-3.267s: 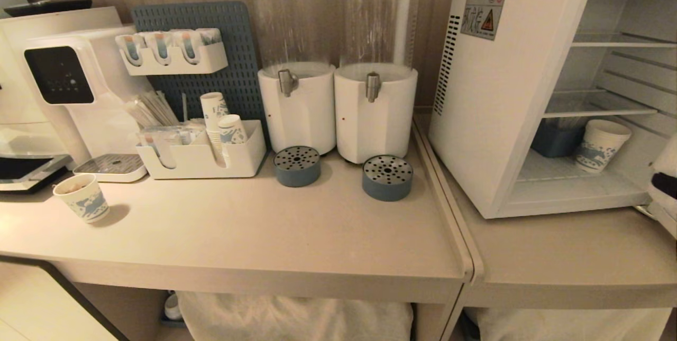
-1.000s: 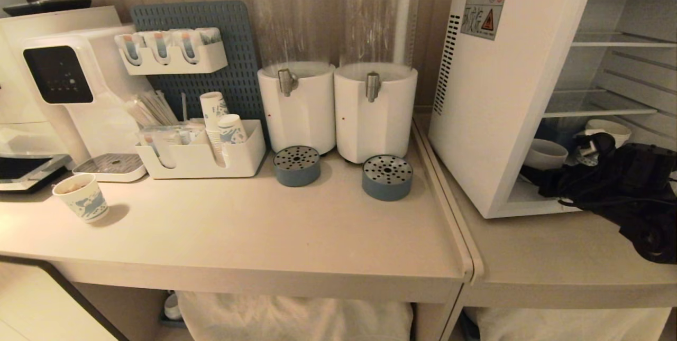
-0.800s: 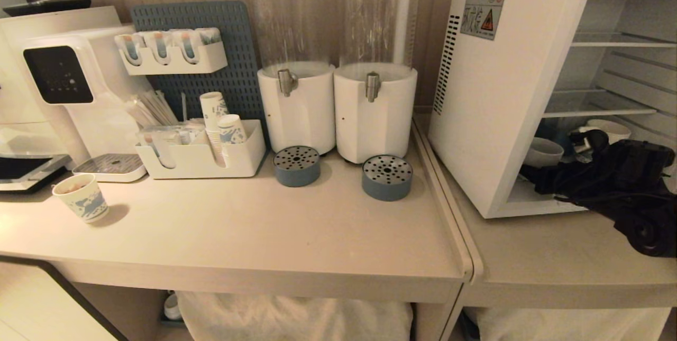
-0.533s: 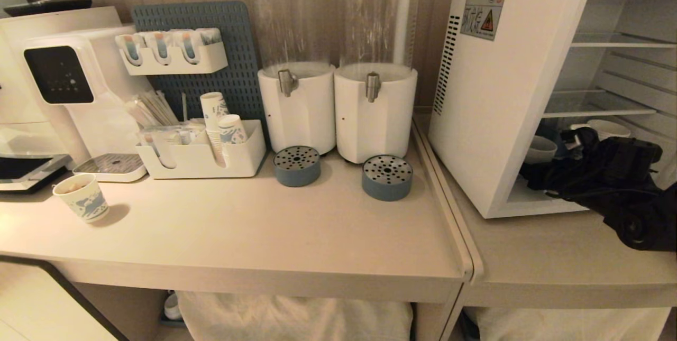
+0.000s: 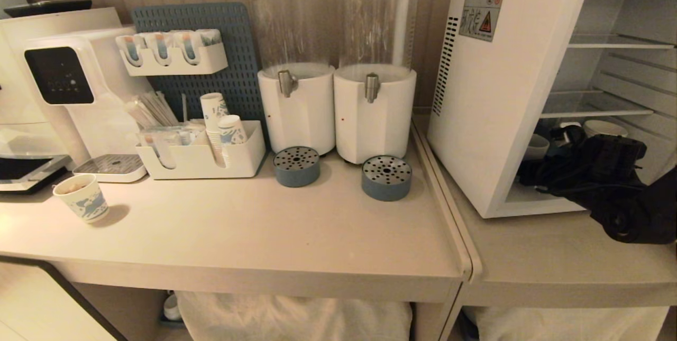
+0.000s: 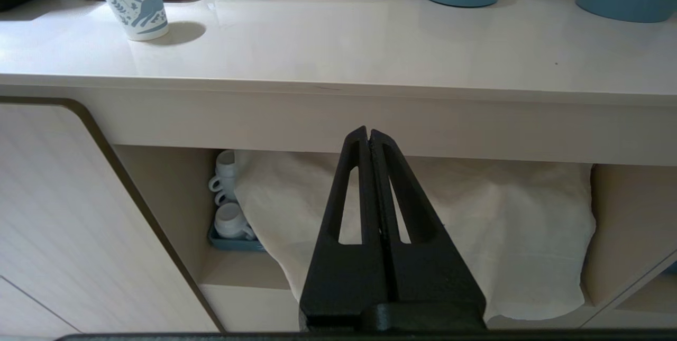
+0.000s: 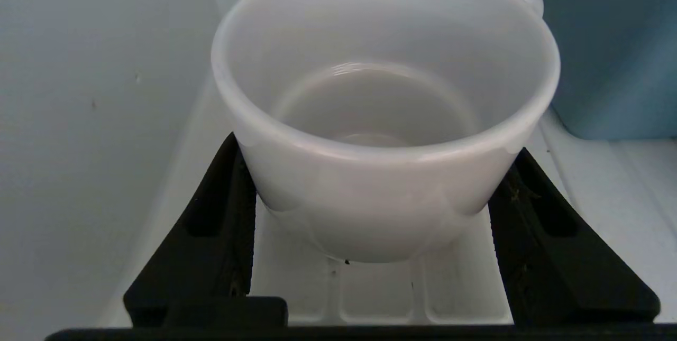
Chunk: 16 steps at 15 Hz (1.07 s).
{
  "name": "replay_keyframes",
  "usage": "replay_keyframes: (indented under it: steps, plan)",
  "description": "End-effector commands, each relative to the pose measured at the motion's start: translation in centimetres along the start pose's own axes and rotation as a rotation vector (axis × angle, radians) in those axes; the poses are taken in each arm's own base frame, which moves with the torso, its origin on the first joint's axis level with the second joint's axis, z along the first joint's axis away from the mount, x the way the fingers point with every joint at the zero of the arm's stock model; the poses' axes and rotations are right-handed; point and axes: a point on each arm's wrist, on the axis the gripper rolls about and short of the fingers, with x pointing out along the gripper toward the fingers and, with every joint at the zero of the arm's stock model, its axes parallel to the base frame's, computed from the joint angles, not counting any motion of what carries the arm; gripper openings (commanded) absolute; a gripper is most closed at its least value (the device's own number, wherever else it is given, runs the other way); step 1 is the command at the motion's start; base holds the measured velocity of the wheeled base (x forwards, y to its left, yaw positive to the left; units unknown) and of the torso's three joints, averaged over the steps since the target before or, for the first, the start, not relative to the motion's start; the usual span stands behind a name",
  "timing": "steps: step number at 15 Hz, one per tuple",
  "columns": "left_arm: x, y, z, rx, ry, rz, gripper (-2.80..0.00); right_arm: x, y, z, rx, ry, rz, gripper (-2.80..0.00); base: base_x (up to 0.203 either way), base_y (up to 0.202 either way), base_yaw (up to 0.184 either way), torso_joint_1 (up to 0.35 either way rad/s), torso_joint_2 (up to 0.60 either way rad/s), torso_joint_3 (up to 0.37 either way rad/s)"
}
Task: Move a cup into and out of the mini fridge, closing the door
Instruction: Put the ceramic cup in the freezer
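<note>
Pale, smooth desk (image 5: 275,224) runs under a ribbed wall. On its right end stands the boxy white fridge (image 5: 492,92), front open toward the robot; its door is cut off from every view. Inside, the black right claw (image 7: 375,235) is clamped on the cup (image 7: 386,119), a finger pressed against each side of the wall. The cup is squat, glossy white ceramic, empty, with a small handle partly hidden behind its rim, and it sits low over the ribbed white fridge floor, close to the inner left wall. Whether its base touches the floor is hard to tell. From the head view the arm hides the right part of the cup, leaving its rim (image 5: 537,146) and left side in sight. A blue box (image 7: 613,50) sits just beside it, and a paper cup (image 5: 604,128) deeper in shows only its rim. The left claw (image 6: 368,137) hangs below the desk edge, fingers pressed together, before a white cloth (image 6: 502,214).
</note>
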Motion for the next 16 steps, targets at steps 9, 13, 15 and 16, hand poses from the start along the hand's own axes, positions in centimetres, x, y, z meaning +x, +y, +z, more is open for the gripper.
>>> replay_keyframes:
  steps: [9,13,15,16]
  plan:
    - [0.0,0.0,0.0,0.0,0.002,0.001,-2.8,2.2,0.6,-1.1,-0.006,0.034,-0.031,-2.8,0.0,0.0,0.0,0.0,0.0,0.0]
    - [0.0,0.0,0.0,0.0,0.002,0.001,-2.8,2.3,0.5,-1.1,-0.004,0.044,-0.034,-2.8,0.0,0.0,0.0,0.0,0.0,0.0]
    - [0.0,0.0,0.0,0.0,0.002,0.001,-2.8,2.2,0.5,-1.1,-0.003,0.047,-0.033,-2.8,0.0,0.0,0.0,0.0,0.0,0.0]
    - [0.0,0.0,0.0,0.0,0.001,0.001,-2.8,2.2,0.5,-1.2,-0.005,0.049,-0.033,-2.8,0.0,0.0,0.0,0.0,0.0,0.0]
